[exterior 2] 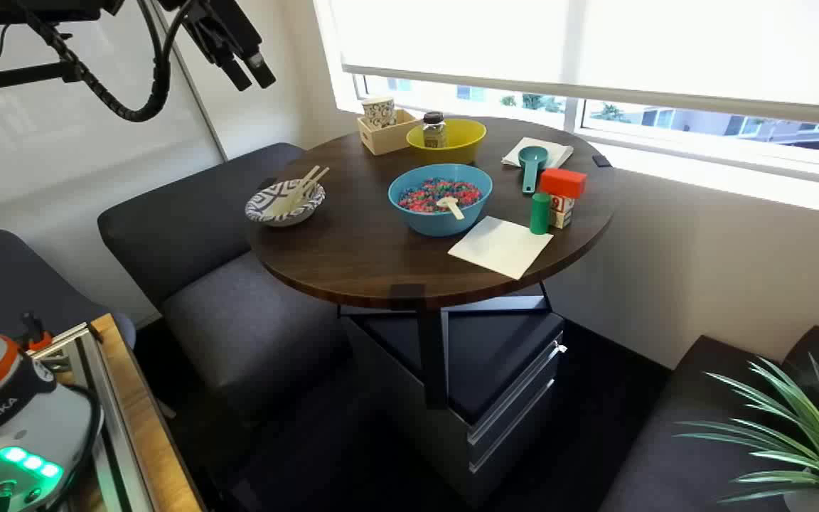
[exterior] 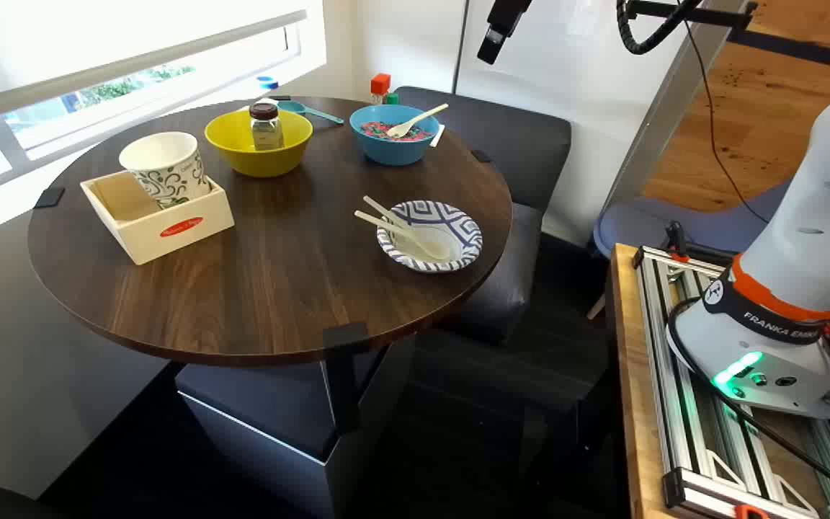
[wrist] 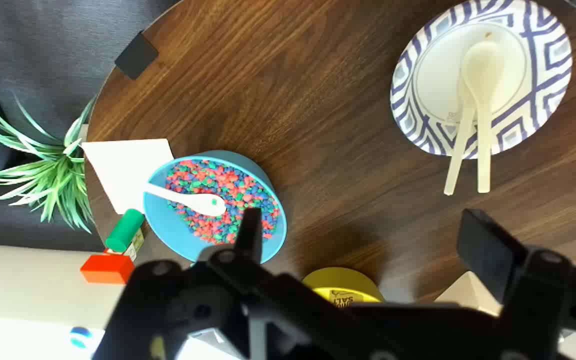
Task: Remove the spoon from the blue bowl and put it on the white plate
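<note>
The pale spoon lies in the teal-blue bowl among coloured bits, its handle over the rim; the spoon shows in both exterior views (exterior: 418,121) (exterior 2: 451,206) and the wrist view (wrist: 188,200). The blue bowl (exterior: 390,153) (exterior 2: 432,225) (wrist: 168,227) stands on the round table. The white plate with dark blue pattern (exterior: 470,241) (exterior 2: 261,208) (wrist: 550,57) holds pale utensils, handles over its rim; at least one is a spoon. My gripper (exterior: 491,47) (exterior 2: 252,75) (wrist: 362,215) is open and empty, high above the table, apart from bowl and plate.
A yellow bowl (exterior: 260,164) holds a jar (exterior: 266,130). A wooden box (exterior: 199,225) holds a paper cup (exterior: 166,169). Near the blue bowl are a napkin (exterior 2: 500,247), a green cylinder (exterior 2: 539,213), a red-topped box (exterior 2: 563,183) and a teal scoop (exterior 2: 530,171).
</note>
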{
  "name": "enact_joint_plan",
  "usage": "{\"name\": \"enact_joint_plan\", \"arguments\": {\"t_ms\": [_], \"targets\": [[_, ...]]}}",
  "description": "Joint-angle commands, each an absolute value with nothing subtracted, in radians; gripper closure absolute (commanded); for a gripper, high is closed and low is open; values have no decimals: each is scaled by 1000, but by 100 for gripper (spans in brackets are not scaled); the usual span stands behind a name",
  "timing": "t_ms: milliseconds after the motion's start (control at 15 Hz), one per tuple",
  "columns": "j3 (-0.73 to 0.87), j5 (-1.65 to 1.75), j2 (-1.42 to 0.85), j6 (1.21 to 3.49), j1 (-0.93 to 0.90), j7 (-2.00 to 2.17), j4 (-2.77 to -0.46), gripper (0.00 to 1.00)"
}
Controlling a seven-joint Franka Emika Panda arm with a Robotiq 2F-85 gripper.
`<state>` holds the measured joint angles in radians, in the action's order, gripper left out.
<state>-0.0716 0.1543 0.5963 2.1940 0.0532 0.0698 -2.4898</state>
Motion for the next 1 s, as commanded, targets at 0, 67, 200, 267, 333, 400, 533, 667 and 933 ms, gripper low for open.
{"name": "enact_joint_plan", "arguments": {"t_ms": [0, 67, 200, 267, 333, 400, 533, 667, 933], "targets": [[-65, 160, 595, 2191, 45, 74, -2488, 0], [-65, 160, 595, 2191, 45, 74, -2488, 0], [-65, 160, 595, 2191, 45, 74, -2488, 0], [-45, 140, 588, 2184, 39, 55, -2477, 0], [5, 86, 571, 2170, 22, 7, -2457, 0], [49, 44, 564, 2175, 14, -35, -2449, 0], [161, -51, 544, 2196, 14, -137, -2436, 0], [267, -145, 505, 2198, 18, -240, -2416, 0], [436, -373, 364, 2193, 12, -398, -2389, 0]]}}
